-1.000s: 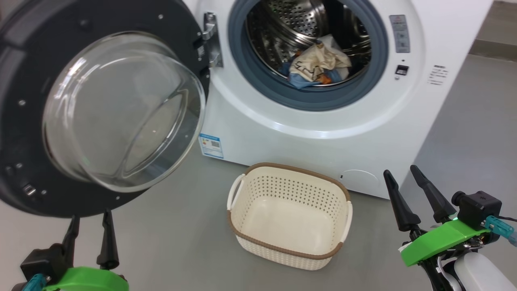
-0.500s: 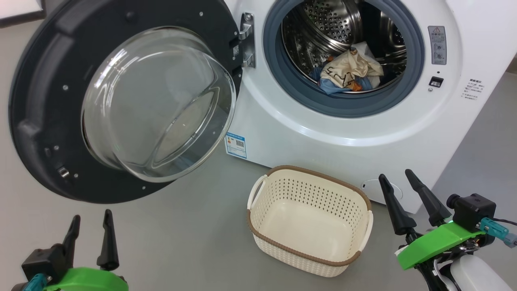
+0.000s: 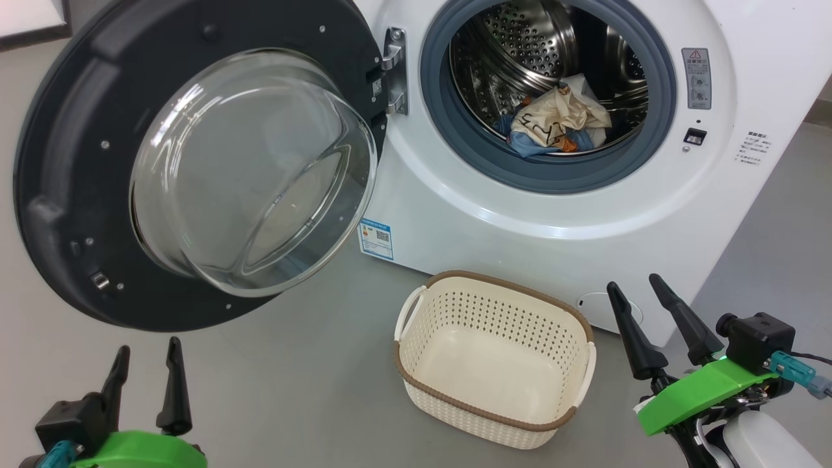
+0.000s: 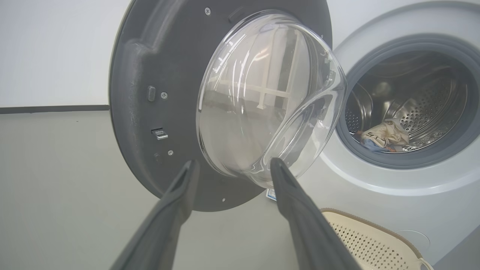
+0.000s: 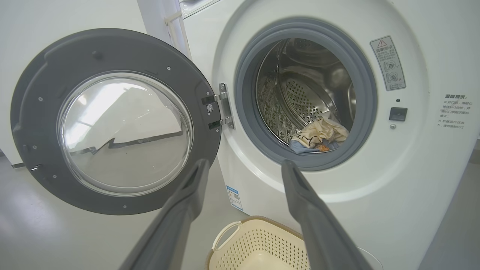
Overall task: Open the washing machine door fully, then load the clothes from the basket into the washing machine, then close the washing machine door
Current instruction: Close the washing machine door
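Observation:
The white washing machine [image 3: 520,221] stands with its black round door [image 3: 71,162] swung wide to the left, glass bowl [image 3: 253,169] bulging outward. Inside the steel drum lie the clothes [image 3: 556,123], cream cloth over light blue fabric, also seen as clothes [image 5: 318,137] and clothes [image 4: 384,135]. The cream basket [image 3: 552,416] sits empty on the floor before the machine. My left gripper [image 3: 144,357] is open at the lower left, below the door's bottom edge. My right gripper [image 3: 632,289] is open at the lower right, right of the basket, holding nothing.
Grey floor [image 3: 292,364] spreads between the door and the basket. A blue energy label [image 3: 377,238] and a round white hatch [image 3: 595,305] mark the machine's front. A pale wall [image 4: 48,48] with a dark skirting line runs behind the door.
The head camera has swung, shifting the whole picture rightward and down, then settling. Both grippers stay open and nearly still; clothes, door and basket have not moved.

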Robot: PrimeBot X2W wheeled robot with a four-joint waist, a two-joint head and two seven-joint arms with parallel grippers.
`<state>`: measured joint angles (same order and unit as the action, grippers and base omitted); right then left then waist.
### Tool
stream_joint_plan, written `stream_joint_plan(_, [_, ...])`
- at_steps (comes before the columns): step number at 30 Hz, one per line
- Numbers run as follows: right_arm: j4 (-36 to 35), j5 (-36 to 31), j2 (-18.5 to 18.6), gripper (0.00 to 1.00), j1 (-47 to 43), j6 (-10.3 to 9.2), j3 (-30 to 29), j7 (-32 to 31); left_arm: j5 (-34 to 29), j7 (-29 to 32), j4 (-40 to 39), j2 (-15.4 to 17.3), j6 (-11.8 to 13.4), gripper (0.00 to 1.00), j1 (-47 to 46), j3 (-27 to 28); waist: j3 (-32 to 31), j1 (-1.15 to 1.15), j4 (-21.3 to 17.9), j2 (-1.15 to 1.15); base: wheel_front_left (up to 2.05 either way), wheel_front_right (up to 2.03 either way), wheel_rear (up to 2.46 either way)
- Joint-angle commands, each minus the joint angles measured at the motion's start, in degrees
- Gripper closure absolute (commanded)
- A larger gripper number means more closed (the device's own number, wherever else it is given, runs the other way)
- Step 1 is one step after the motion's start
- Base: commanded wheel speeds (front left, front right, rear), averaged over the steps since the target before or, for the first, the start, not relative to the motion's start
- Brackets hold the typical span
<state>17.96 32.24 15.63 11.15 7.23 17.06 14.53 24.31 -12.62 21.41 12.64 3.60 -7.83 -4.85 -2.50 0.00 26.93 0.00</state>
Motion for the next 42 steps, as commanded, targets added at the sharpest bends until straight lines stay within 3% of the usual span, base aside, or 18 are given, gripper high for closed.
stream_joint_plan(1, [-1.2,0.3,0.7,0.00,-0.3,0.25,0.9,0.5,0.3,-0.6,-1.0,1.8,0.4,0.00,-1.2,1.9,0.0,0.00,-0.1,0.00,0.00,0.00,0.00])
stream_joint_plan(19, [-1.3,0.2,0.3,0.00,-0.2,0.25,0.1,0.5,0.7,0.1,-2.6,2.1,1.5,0.00,-1.1,1.4,0.3,0.00,-0.1,0.00,0.00,0.00,0.00])
stream_joint_plan(20, [-1.3,0.2,0.3,0.00,-0.2,0.25,0.0,0.5,0.8,0.2,-2.9,2.2,1.5,0.23,-1.1,1.4,0.4,0.00,-0.1,0.00,0.00,0.00,0.00])
stream_joint_plan(22, [-1.3,0.2,0.2,0.00,-0.2,0.25,-0.1,0.5,0.8,0.3,-3.3,2.5,1.5,1.00,-1.2,1.4,0.4,0.00,-0.2,0.00,0.00,0.00,0.00])
stream_joint_plan(28, [-1.6,0.1,0.1,0.00,-0.5,0.25,-0.7,0.5,0.8,0.2,-6.8,4.2,0.8,1.00,-2.7,1.6,0.5,0.00,0.1,0.00,0.00,0.00,0.00])
stream_joint_plan(35, [-1.9,-0.2,0.4,0.00,-0.5,0.25,-0.9,0.5,4.6,2.3,-17.4,9.3,-3.3,1.00,-10.2,5.0,0.8,0.00,0.0,0.00,0.00,0.00,0.00])
stream_joint_plan(42, [-1.9,-0.6,1.6,0.00,0.3,0.25,0.0,0.5,18.3,7.4,-21.6,13.0,-7.1,1.00,-21.5,13.5,2.8,0.00,-1.8,0.00,0.00,0.00,0.00])
